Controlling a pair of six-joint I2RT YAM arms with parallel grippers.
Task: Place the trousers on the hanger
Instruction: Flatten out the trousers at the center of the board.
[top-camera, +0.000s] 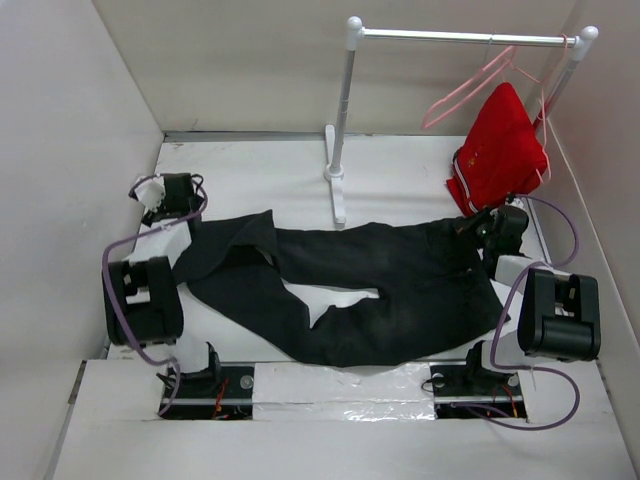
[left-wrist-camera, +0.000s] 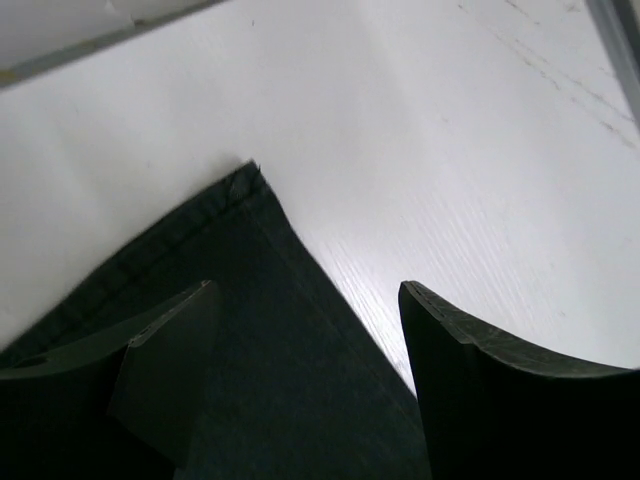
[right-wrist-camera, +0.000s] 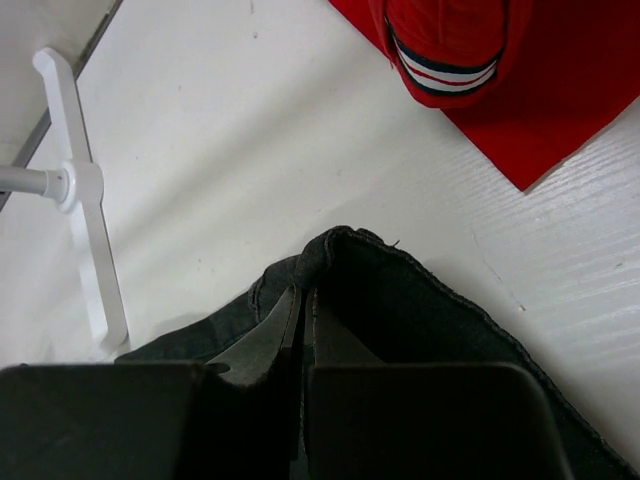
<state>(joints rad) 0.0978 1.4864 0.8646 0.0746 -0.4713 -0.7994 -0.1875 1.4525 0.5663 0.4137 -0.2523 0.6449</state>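
Right gripper (right-wrist-camera: 303, 305) pinched tight on trousers (top-camera: 400, 290) waistband, right side. My left gripper (left-wrist-camera: 305, 300) spread wide over leg hem, far left. Pink hanger (top-camera: 465, 95) on rail (top-camera: 450, 37), far right.

Text check: nothing legible.
Small pale print on the red garment (top-camera: 497, 145), too tiny to read in any view.

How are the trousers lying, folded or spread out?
Spread, not folded: the trousers lie flat across the table, waist to the right, the two legs splayed apart leftward with bare table between them.
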